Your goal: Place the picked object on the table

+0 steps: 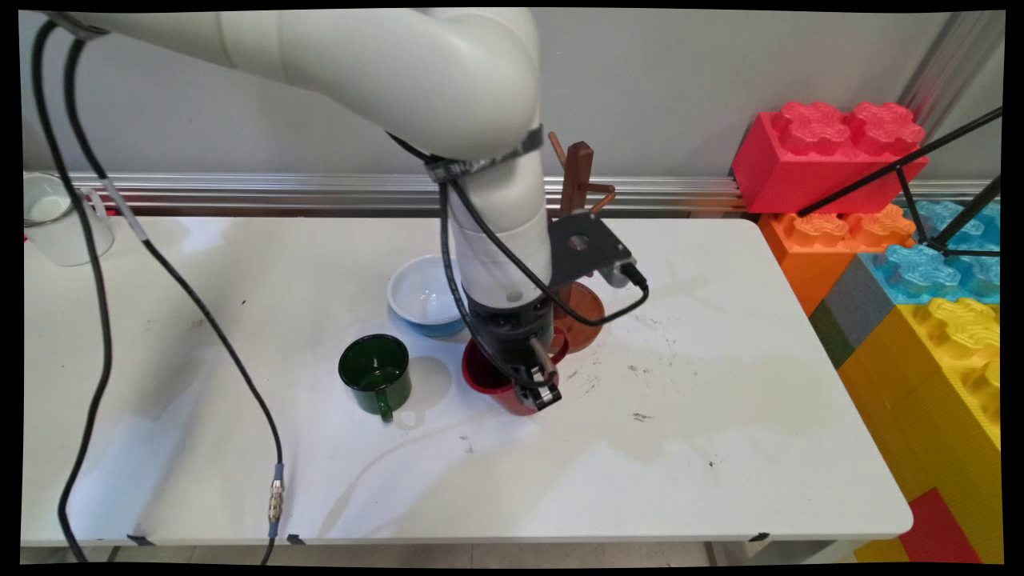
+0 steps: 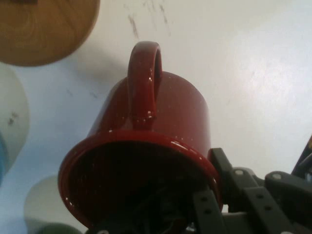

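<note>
the black gripper [image 1: 538, 384] is down low near the middle of the white table [image 1: 720, 448], right at a red mug [image 1: 500, 382]. in the hand view the red mug [image 2: 146, 161] fills most of the picture, with its handle [image 2: 145, 83] on the side away from the hand. one finger [image 2: 207, 209] is inside the mug's mouth and the other finger [image 2: 226, 168] is outside against its wall, so the fingers are closed on the rim and have hold of the mug. the very tips are hidden in the dark inside, so it is hard to see how tight they pinch. in the main view the arm covers a lot of the mug, and you cannot tell if the mug rests on the table or is a bit off it. a green mug [image 1: 374, 373] stands just beside it on the left, apart from it. a white bowl with a blue outside [image 1: 424, 296] sits behind them, partly hidden by the arm. the round brown base of the mug rack is behind the gripper, partly covered. a brown wooden mug rack [image 1: 578, 172] pokes up behind the arm. a white cup [image 1: 56, 220] is at the far left edge. big toy bricks [image 1: 832, 152] are stacked past the table on the right.
</note>
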Robot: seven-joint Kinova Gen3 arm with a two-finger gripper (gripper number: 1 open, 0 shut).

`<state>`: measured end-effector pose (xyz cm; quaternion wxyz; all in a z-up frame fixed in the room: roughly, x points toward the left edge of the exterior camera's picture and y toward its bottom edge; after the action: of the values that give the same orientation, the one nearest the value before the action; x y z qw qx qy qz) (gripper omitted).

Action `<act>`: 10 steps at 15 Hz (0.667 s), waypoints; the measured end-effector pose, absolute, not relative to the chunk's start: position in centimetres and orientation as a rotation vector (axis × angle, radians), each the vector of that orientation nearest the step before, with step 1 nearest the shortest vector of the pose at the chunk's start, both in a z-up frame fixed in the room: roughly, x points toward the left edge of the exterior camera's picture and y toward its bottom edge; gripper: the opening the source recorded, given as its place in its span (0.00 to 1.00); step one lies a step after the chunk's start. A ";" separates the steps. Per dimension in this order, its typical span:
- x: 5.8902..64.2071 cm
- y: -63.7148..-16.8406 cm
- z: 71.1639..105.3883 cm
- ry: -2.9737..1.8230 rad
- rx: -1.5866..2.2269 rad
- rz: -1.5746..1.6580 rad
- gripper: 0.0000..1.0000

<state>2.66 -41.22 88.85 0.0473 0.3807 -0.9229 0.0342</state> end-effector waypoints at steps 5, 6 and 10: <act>0.9 -41.9 86.8 -2.884 1.220 0.091 0.00; 0.6 -42.1 86.4 -2.893 1.229 0.089 0.00; -0.8 -43.0 84.5 -2.914 1.274 0.079 0.00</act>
<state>-0.75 -43.01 84.54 -0.0199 0.4005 -0.9158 0.0247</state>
